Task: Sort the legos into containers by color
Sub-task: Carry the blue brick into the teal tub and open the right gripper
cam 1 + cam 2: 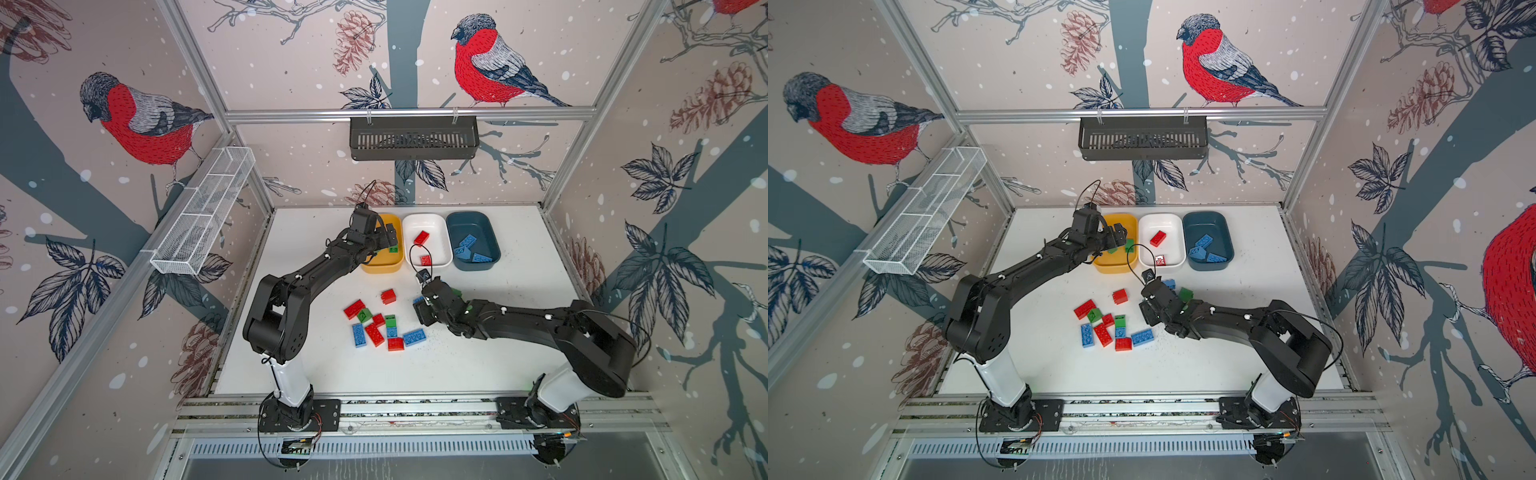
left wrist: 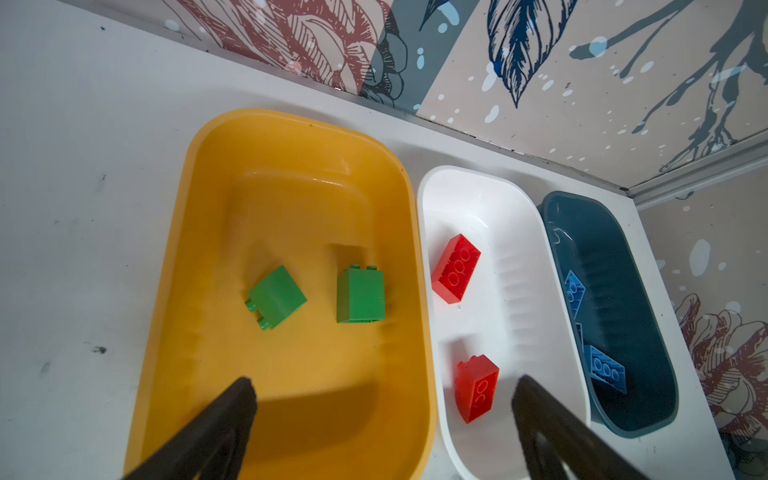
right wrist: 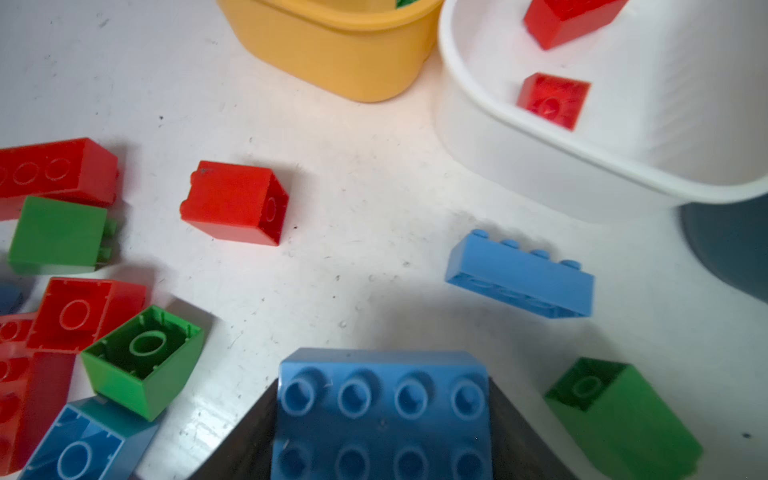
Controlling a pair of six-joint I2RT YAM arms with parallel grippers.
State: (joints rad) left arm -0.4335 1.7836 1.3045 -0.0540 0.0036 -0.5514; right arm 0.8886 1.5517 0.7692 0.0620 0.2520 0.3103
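Right hand point(image 3: 382, 432) grips a blue brick point(image 3: 382, 390) beside the loose pile point(image 1: 376, 328) on the desk point(image 1: 457, 365); next it likely needs carrying to the teal tub point(image 1: 469, 222). Left hand point(image 2: 384, 384) hangs wide open over the yellow tub point(image 2: 291, 199).

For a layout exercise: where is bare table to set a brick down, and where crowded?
Bare: white tabletop left of the mustard yellow plastic tub and right of the teal plastic tub. Crowded: the red, blue, green brick pile.
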